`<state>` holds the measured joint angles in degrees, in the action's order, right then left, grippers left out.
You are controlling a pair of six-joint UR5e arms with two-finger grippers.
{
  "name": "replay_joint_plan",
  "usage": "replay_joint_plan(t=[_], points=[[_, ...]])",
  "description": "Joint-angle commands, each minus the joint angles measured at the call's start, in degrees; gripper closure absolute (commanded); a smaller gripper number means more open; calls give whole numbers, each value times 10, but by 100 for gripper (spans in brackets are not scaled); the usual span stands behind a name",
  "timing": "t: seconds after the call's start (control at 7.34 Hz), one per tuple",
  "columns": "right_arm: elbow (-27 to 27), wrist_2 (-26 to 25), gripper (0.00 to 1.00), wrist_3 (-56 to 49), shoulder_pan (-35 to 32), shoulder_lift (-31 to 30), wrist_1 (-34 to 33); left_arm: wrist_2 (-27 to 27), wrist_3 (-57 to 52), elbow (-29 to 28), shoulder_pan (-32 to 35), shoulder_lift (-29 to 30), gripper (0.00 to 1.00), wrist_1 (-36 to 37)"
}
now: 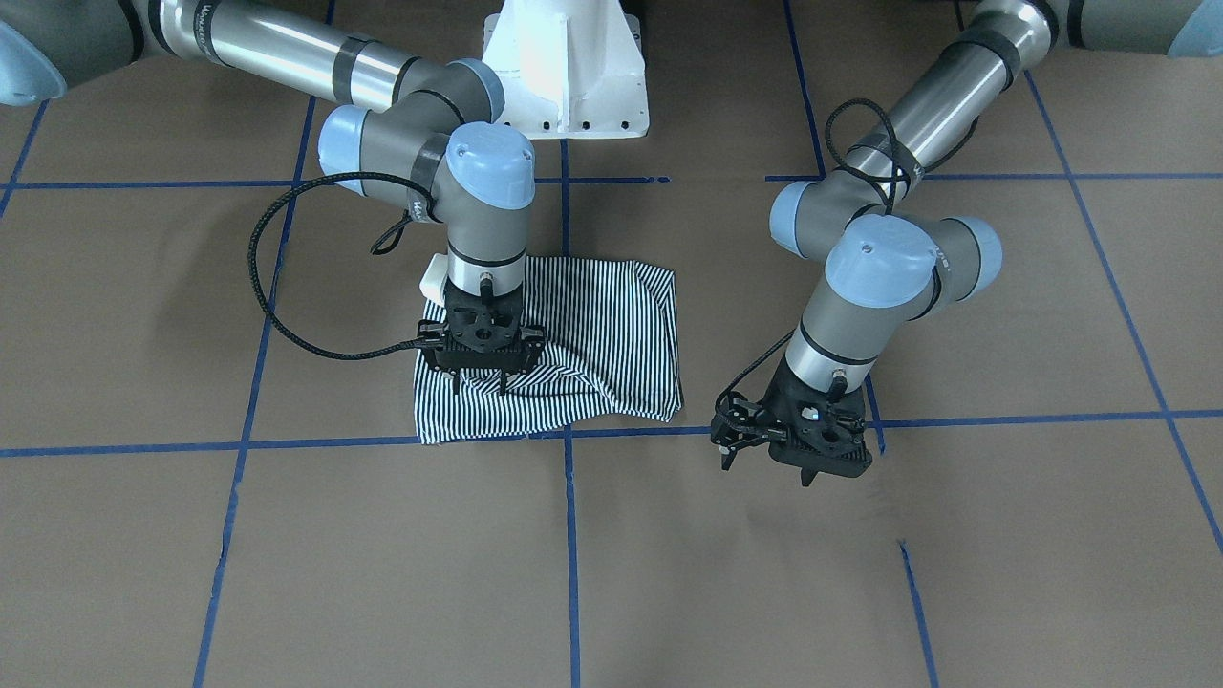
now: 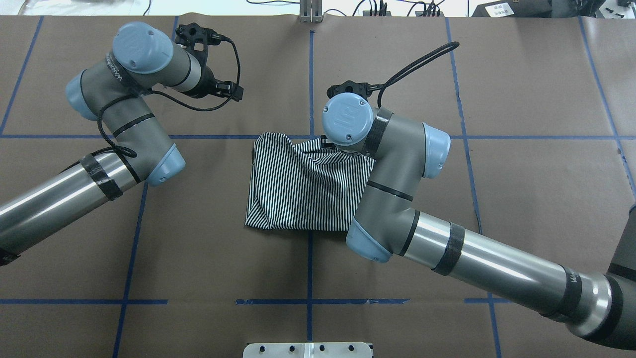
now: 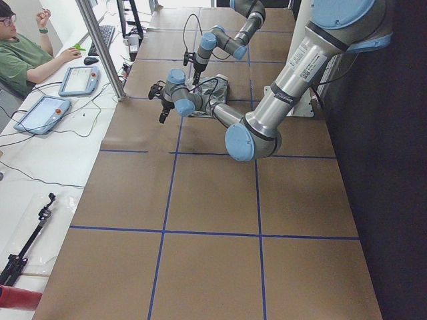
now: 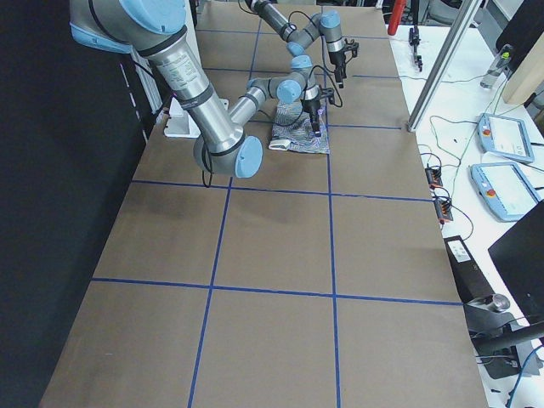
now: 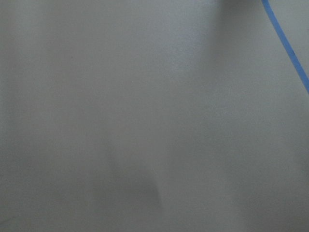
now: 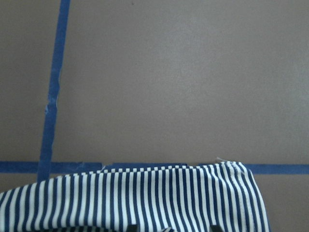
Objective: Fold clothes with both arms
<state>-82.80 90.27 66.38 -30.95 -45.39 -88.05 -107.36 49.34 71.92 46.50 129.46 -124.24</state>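
Observation:
The striped polo shirt (image 1: pixel 611 334) lies folded into a rough square at mid-table, also seen from overhead (image 2: pixel 298 189). A bit of its cream collar (image 1: pixel 434 277) peeks out beside the right wrist. My right gripper (image 1: pixel 481 387) points straight down over the shirt's corner nearest the operators' side, and the fabric puckers toward it, but it is still partly open, closing above the cloth. The right wrist view shows the shirt's striped edge (image 6: pixel 145 198) with dark fingertips at the bottom. My left gripper (image 1: pixel 764 468) hovers open over bare table, apart from the shirt.
Blue tape lines (image 1: pixel 570 535) grid the brown table. The white pedestal base (image 1: pixel 568 76) stands at the robot's side. A person (image 3: pixel 27 53) sits at a side bench with tablets (image 3: pixel 79 80). More control pendants (image 4: pixel 501 136) lie on the other end's bench.

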Motion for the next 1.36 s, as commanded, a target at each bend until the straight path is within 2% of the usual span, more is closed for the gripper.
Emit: replay_joint_plan(t=[0.0, 0.27, 0.41, 0.55, 1.23], points=[[3, 0, 46, 12, 9, -14, 38, 0, 0, 0, 0, -1, 0, 0], [4, 0, 46, 3, 9, -20, 38, 0, 0, 0, -1, 0, 0, 0], [4, 0, 60, 5, 9, -20, 38, 0, 0, 0, -1, 0, 0, 0], [4, -1, 100, 6, 9, -19, 38, 0, 0, 0, -1, -1, 0, 0], [9, 1, 100, 1, -27, -21, 28, 0, 1, 0, -3, 0, 0, -1]])
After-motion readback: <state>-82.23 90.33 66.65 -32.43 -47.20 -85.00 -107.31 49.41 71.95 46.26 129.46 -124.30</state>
